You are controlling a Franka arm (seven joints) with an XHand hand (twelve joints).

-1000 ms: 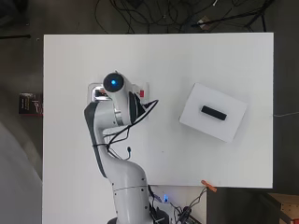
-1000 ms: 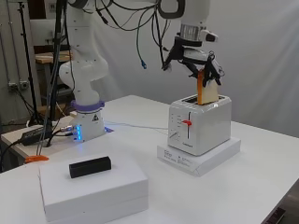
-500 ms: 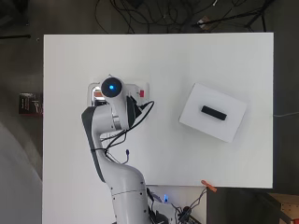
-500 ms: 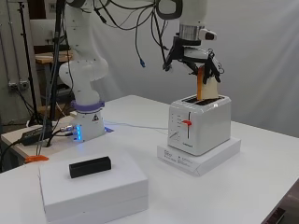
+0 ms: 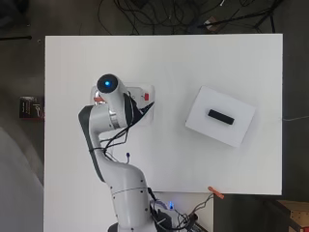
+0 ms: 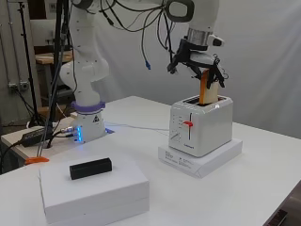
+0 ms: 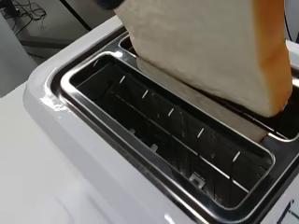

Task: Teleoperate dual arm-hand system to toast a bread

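Above the toaster (image 6: 201,125), the hand (image 6: 197,61) hangs from the arm with its fingers curled down around a slice of bread (image 6: 207,89), gripping it near its upper edge. The slice stands nearly upright, tilted a little, with its lower end dipping into the far slot of the toaster while most of it rises above the top. In the wrist view the bread (image 7: 210,46) shows a pale face and a golden crust along one side, and it lies beyond the bar between the two slots; the other slot (image 7: 163,144) is open, with its wire guides showing. The white toaster has a red lever (image 6: 188,124) on its front face, set high in its track. It stands on a flat white slab (image 6: 202,157) on the white table (image 6: 263,188).

Nearer in the side view and to the left, well apart from the toaster, a white box (image 6: 94,188) rests on the table with a small black block (image 6: 91,168) lying on its top. From overhead the arm covers most of the toaster (image 5: 145,96), and the white box (image 5: 217,130) sits to the right.
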